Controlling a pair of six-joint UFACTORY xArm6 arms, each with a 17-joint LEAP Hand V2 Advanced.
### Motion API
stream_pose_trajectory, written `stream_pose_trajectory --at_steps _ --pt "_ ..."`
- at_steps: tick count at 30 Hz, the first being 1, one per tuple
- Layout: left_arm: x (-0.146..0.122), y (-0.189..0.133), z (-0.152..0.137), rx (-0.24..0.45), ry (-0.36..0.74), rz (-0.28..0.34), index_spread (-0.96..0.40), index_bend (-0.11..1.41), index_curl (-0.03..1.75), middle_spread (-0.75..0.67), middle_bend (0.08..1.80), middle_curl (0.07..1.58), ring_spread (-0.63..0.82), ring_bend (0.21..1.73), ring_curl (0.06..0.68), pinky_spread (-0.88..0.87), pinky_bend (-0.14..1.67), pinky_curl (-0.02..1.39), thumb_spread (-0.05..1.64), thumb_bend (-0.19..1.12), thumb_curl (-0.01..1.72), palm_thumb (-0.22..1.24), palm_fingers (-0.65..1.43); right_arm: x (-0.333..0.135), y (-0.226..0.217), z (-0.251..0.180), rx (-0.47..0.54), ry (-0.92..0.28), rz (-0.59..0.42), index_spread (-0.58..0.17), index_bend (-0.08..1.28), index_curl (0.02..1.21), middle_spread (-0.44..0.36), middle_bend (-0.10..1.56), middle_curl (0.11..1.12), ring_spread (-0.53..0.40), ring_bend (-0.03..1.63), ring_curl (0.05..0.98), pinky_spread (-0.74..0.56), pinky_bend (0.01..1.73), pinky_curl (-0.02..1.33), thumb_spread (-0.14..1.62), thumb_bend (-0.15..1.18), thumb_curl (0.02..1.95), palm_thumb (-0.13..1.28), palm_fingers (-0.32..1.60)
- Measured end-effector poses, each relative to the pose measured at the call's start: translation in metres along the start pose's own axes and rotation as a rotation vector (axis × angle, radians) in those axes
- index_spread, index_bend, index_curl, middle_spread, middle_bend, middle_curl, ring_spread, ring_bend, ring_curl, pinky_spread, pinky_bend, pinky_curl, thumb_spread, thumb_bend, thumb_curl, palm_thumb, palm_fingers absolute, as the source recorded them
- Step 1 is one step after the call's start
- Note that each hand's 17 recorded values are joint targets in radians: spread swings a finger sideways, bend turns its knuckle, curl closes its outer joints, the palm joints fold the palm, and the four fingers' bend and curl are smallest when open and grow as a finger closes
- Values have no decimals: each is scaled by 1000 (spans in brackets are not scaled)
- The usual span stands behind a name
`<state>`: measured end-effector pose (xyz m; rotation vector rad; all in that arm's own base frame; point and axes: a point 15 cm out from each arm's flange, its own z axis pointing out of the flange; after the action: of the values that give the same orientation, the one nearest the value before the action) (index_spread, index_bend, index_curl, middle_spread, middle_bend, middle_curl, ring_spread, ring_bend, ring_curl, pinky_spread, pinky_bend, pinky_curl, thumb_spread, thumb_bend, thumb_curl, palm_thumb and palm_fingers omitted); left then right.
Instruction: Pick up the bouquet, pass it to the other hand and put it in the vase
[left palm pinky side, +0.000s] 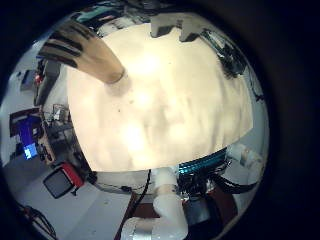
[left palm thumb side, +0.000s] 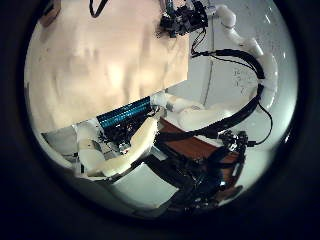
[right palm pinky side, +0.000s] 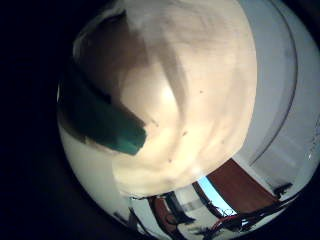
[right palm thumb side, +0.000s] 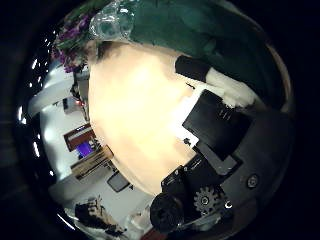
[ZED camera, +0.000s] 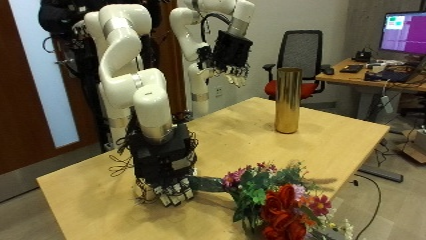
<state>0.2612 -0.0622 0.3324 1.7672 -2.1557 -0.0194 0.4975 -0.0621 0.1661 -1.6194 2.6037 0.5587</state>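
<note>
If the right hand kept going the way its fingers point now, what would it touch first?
The right hand hangs fingers-down, just above the table, so it would most likely meet the bouquet's green stems first. The flowers lie off to its side, though depth is hard to judge.

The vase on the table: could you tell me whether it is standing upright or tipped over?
Upright. The outside view shows the vase standing straight on the table, its mouth at the top, apart from the bouquet, which lies on the table.

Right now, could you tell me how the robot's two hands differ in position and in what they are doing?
The right hand is low at the wooden table, its fingers at the green stems of the red and purple bouquet; the left hand hangs high, holding nothing, near the tall gold vase. Both point their fingers downward.
</note>
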Motion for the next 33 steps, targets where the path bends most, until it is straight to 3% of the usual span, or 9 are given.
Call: stream_pose_trajectory --at_steps 5,10,16,24,33 --pt "0 -1 -1 5 -1 1 246 184 360 401 228 329 570 322 227 502 177 241 938 -29 309 439 92 -12 18 -19 -58 -120 -30 -299 968 734 -185 1202 645 -221 1348 482 -375 1276 437 875 17 550 1038 1282" --pt "0 -3 -3 16 -4 -2 246 183 361 401 231 330 574 323 228 502 176 239 938 -29 309 439 93 -15 24 -65 24 -177 -77 -278 1064 826 -166 1297 703 -208 1432 548 -256 1427 552 837 14 644 1155 1148" --pt "-8 -4 -15 39 -6 -23 241 196 370 391 201 325 565 331 232 501 179 238 938 -29 309 439 94 -30 40 -126 143 -258 -160 -269 1081 870 -158 1323 726 -201 1450 575 -216 1430 602 736 -8 720 1206 1111" --pt "-14 -7 -33 80 15 -49 236 191 375 387 221 330 557 320 227 492 171 229 943 -28 309 440 123 -56 85 -182 186 -433 -288 -258 1076 911 -146 1324 746 -194 1457 596 -208 1382 655 548 -14 812 1224 1102" --pt "-12 -14 -64 153 187 -51 204 203 395 339 233 334 523 336 229 471 161 212 955 -30 301 419 186 -100 152 -235 213 -701 -524 -254 1060 942 -142 1319 760 -185 1451 607 -214 1314 722 379 -15 886 1224 1107"
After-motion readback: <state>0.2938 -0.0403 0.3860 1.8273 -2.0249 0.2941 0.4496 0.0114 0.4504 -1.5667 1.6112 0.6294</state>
